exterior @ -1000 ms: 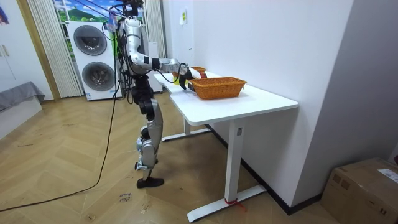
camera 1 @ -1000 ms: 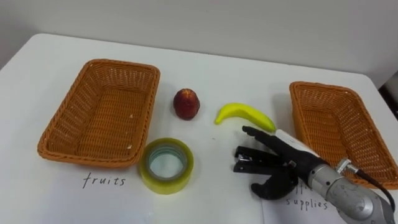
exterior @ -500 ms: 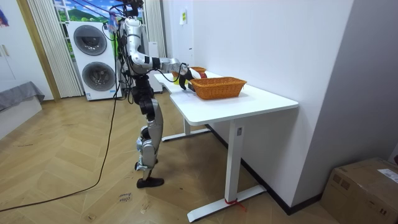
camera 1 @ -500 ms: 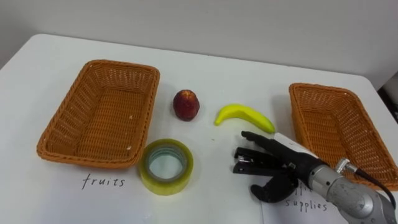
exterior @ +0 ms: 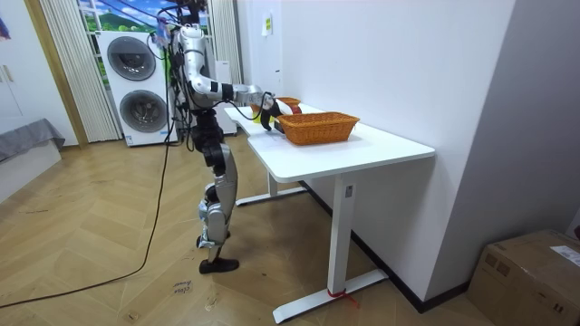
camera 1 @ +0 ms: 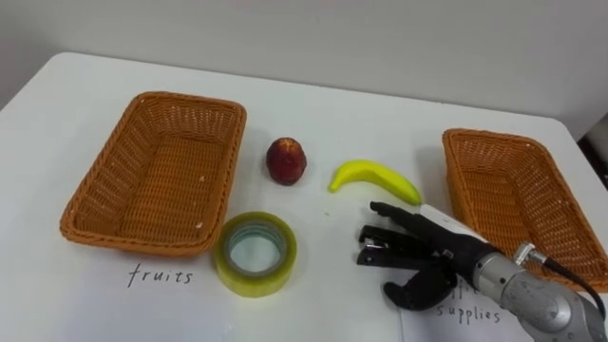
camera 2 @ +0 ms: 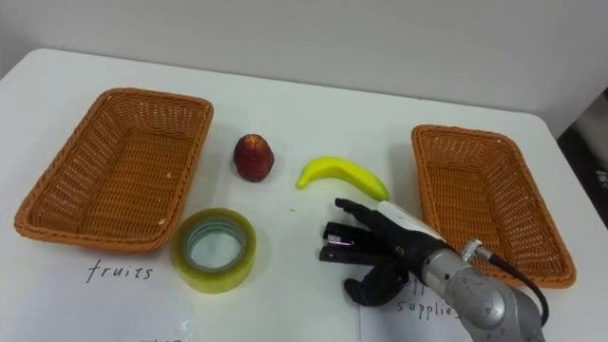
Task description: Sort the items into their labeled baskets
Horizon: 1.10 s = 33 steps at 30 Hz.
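My right hand (camera 1: 439,256), fingers spread and holding nothing, covers the stapler (camera 1: 372,253) at the banana's (camera 1: 372,178) six o'clock; it looks stiff, dense and slick, so I'd pinch its long sides.

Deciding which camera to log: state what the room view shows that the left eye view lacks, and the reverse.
Room view adds stacked washing machines, wooden floor, a cardboard box. Left eye view lays out the apple, banana, tape roll, handwritten fruits label. Shared: white table, left basket, right basket, open right hand.
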Motion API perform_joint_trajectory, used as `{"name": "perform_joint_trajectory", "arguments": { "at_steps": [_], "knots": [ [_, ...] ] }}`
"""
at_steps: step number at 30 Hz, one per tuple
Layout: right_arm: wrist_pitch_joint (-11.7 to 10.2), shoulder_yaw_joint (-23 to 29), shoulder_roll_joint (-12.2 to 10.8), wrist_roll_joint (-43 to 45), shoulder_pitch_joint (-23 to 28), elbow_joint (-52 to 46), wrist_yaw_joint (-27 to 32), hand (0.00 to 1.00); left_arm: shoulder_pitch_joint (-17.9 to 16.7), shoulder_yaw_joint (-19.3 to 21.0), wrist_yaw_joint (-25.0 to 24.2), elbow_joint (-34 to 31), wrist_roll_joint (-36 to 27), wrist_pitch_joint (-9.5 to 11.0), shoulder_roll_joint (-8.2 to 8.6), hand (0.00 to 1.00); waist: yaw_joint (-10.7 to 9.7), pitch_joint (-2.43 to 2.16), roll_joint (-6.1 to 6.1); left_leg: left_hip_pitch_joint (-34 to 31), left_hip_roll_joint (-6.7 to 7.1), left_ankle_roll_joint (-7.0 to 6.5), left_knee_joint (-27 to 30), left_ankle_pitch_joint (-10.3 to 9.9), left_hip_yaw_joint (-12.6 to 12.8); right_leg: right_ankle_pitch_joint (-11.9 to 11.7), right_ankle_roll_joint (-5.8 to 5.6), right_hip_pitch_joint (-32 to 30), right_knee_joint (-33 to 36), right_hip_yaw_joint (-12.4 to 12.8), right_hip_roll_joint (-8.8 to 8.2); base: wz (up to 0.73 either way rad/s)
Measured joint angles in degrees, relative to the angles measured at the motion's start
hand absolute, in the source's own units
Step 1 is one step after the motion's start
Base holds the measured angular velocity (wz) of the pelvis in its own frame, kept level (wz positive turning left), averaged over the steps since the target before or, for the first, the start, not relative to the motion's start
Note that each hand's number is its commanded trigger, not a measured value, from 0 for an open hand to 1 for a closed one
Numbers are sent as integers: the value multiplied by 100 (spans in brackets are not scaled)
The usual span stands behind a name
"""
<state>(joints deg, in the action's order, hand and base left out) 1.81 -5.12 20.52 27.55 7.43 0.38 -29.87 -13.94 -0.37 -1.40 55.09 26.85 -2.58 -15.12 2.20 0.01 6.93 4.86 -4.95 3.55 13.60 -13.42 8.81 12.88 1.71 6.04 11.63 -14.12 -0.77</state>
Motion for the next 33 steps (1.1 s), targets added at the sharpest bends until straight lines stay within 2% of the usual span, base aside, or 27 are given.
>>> {"name": "perform_joint_trajectory", "arguments": {
  "at_steps": [10,20,25,33],
  "knots": [
    [4,13,14,0,-178,313,50,0,-8,1,151,2,3,-1,0,0,13,0,1,-9,59,-67,-1,43,-30,-28,-44,-3,4,-9,-50,0],
    [27,3,35,12,-182,319,28,0,-7,-26,254,-21,21,-6,0,0,10,-22,32,-27,74,-77,-4,48,-32,-38,-54,-1,8,-14,-65,0],
    [32,-40,165,13,-179,294,-21,0,20,-37,250,-124,20,-2,-1,0,103,-23,33,-13,73,-77,-4,48,-32,-38,-54,-8,10,-13,-65,0],
    [166,-43,189,26,-180,196,-103,0,33,-36,256,-122,-22,-5,-2,0,146,-21,45,-22,73,-77,-3,47,-32,-38,-54,-15,9,-13,-65,0]
  ]
}}
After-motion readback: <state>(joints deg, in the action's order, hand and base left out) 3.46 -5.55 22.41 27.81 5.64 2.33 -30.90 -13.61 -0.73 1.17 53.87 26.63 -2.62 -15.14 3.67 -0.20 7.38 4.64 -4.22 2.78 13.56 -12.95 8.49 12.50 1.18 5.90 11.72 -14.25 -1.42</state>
